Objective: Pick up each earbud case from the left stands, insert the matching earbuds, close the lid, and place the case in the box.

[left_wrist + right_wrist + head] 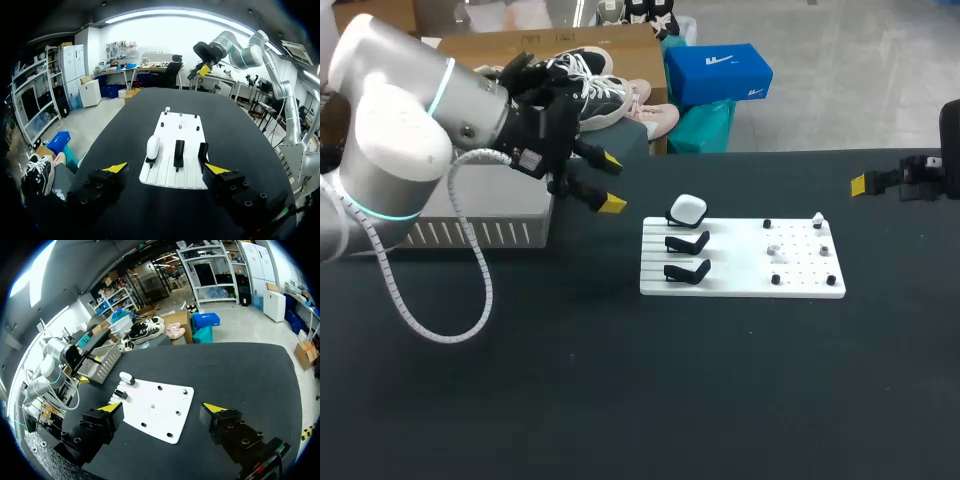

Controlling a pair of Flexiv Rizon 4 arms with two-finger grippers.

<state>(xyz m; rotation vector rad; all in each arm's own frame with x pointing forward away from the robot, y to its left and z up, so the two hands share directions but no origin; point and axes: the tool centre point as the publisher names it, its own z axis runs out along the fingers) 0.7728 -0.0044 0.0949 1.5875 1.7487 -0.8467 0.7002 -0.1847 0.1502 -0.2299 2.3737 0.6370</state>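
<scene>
A white board point(740, 258) lies mid-table with three black stands at its left end. The farthest stand holds a closed white earbud case point(687, 209); the other two stands point(688, 243) are bare. One small white earbud sits among black pegs on the board's right part. My left gripper point(611, 182) hangs open to the left of the board, above the table. In the left wrist view the case point(152, 148) stands ahead of the open left gripper point(165, 168). My right gripper point(865, 184) is open, beyond the board's far right corner; its own view shows the board point(150, 395) ahead.
A grey box point(480, 225) with a slotted front stands at the table's left, behind my left arm. It also shows in the right wrist view, beyond the case point(126, 377). A white coiled cable point(470, 290) loops down from the left arm.
</scene>
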